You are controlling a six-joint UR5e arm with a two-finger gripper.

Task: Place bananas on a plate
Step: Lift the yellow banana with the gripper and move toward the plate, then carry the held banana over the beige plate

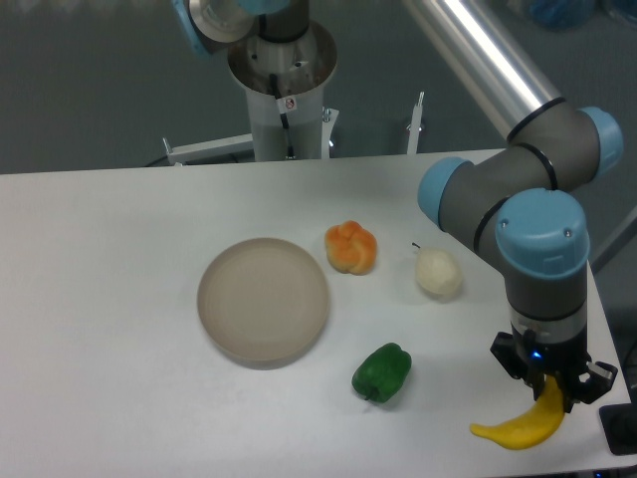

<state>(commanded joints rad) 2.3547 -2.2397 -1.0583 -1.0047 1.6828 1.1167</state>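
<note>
Where the table [109, 299] comes nearest the camera, at its right corner, the banana [518, 428] hangs from the gripper [553, 390]. Its upper end is pinched between the closed fingers; its curved body trails down and to the left, tip pointing left. Whether the low end touches the table or sits just above it, I cannot tell. The gripper points down at a slant from the grey wrist with its blue cap; a small blue light shows on the gripper body.

Next back, left of the gripper, a green pepper [381, 371] lies on the table, apart from everything else.

Further left and slightly back sits the plate [263, 299], beige-grey, round, low rim, nothing on it. It is well apart from the banana, with the pepper between them.

Behind the pepper, an orange lobed fruit [351, 247] rests just beside the plate's upper right rim, not touching. To its right a pale, whitish fruit [438, 272] with a short dark stem lies close to the arm's elbow joint.

Farthest back, the arm's base column [284, 90] stands behind the table's far edge.
</note>
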